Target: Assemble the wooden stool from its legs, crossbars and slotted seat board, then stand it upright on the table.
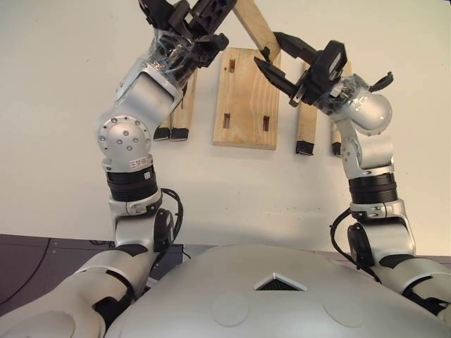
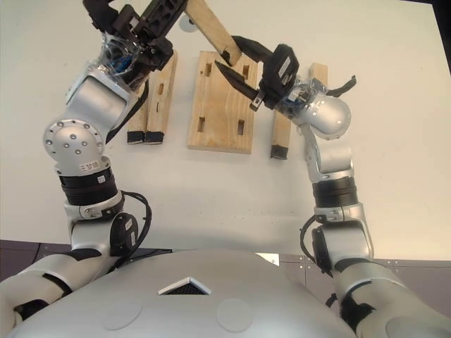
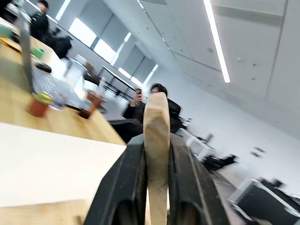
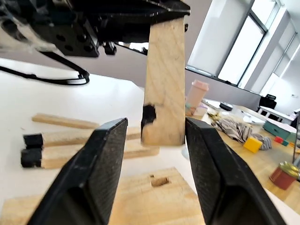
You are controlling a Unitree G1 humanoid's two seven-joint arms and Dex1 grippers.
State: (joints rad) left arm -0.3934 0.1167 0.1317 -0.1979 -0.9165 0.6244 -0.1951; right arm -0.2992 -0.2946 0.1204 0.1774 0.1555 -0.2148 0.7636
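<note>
Stool in pieces. Seat board (image 1: 245, 98) lies flat on the counter (image 1: 63, 84), mid-width and well back from the near edge, slots up. Left gripper (image 3: 157, 159) is raised above the board's far left corner, clamped tight on a crossbar (image 1: 257, 28). The crossbar hangs in the air, tilted, and its lower end, marked with a black patch, is over the far right part of the board and clear of it in the right wrist view. Right gripper (image 4: 154, 131) is spread apart, one finger on either side of that lower end. A gap shows on one side; the other finger is just beside the wood, contact unclear. A pair of legs (image 2: 161, 98) lies side by side, touching, just off the board's left edge, black caps toward the near edge, far ends under the left arm. A right leg (image 2: 283, 134) lies just off the board's right edge, cap also nearward, partly covered by the right arm. One more stick (image 2: 318, 70) lies beside it, mostly hidden.
</note>
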